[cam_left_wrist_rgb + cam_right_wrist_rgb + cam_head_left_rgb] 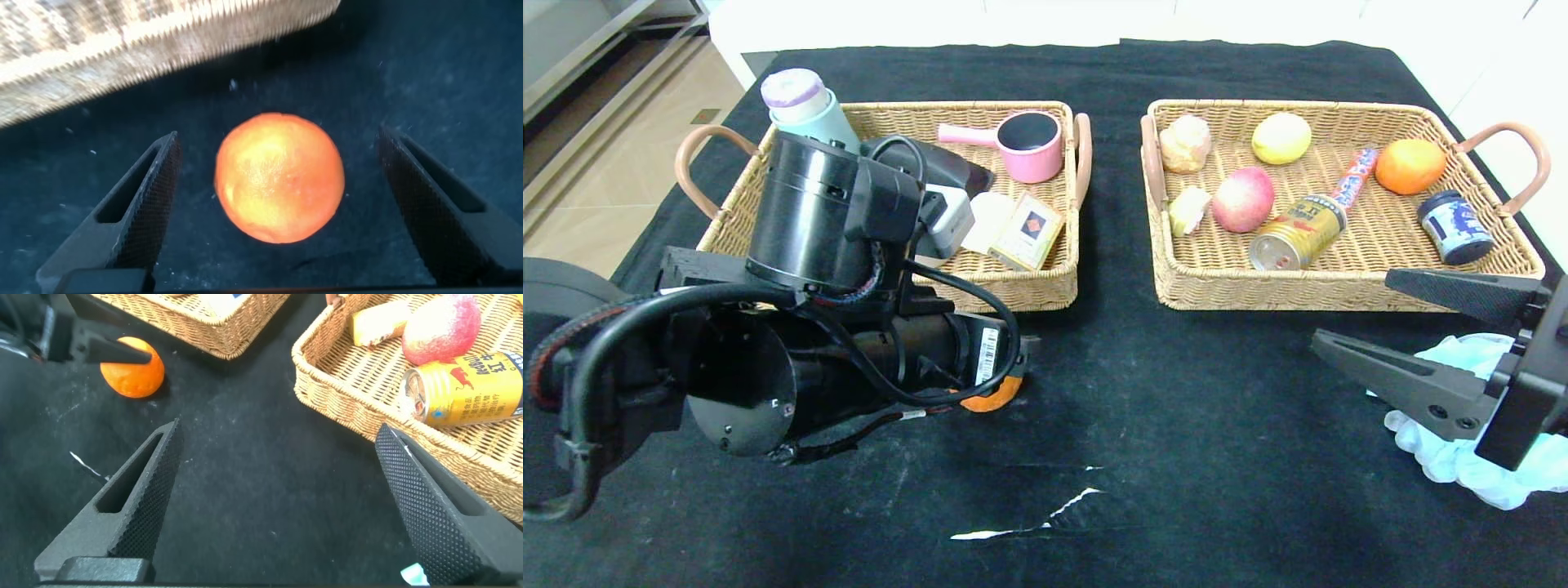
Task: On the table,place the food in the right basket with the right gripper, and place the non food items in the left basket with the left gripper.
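left gripper spread wide over orange on black table, just before left basket. right gripper spread wide, empty, near right basket holding peach, can.

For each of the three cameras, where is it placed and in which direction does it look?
Head: high on the robot, looking forward and down at the table and both baskets; both arms show.
Left wrist: on the left arm, looking down at an orange between the open left gripper.
Right wrist: on the right arm, looking across the cloth past the open right gripper.
Shared: both wrist views show that orange.
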`<state>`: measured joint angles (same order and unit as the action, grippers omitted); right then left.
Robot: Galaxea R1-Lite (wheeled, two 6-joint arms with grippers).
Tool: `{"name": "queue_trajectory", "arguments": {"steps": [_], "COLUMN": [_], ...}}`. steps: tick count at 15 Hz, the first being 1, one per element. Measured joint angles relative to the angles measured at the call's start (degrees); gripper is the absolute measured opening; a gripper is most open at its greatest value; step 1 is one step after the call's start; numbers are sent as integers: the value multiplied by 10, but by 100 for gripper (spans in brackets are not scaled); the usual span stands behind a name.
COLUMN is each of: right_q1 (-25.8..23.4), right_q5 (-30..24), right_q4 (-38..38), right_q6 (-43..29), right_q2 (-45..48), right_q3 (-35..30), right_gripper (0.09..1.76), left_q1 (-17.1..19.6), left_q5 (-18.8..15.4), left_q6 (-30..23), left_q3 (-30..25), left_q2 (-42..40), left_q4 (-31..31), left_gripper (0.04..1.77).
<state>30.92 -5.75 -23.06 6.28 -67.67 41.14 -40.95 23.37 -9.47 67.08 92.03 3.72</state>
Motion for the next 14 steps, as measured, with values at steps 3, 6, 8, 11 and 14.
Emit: {"name": "queue_trajectory", "arguments": {"steps": [3,6,8,11,14], "right_q1": [0,0,0,0,3], "right_q5": [0,0,0,0,0], "right_q4": [0,0,0,0,0], "right_q6": [0,0,0,0,0], "right_q2": [0,0,0,0,0], "right_q3": [0,0,0,-1,-2], "right_gripper": [171,171,171,171,171], "left_q1": [-1,0,1,11,17], "left_q5": [0,2,4,6,3], "left_q6": [-10,-11,-11,-11,-11], "left_q3": [-8,-14,-18,-20,-24], "left_q2": [12,27,35,45,49], "left_q4": [-5,-7,-9,-20,-25], "left_gripper": [171,171,171,171,137]}}
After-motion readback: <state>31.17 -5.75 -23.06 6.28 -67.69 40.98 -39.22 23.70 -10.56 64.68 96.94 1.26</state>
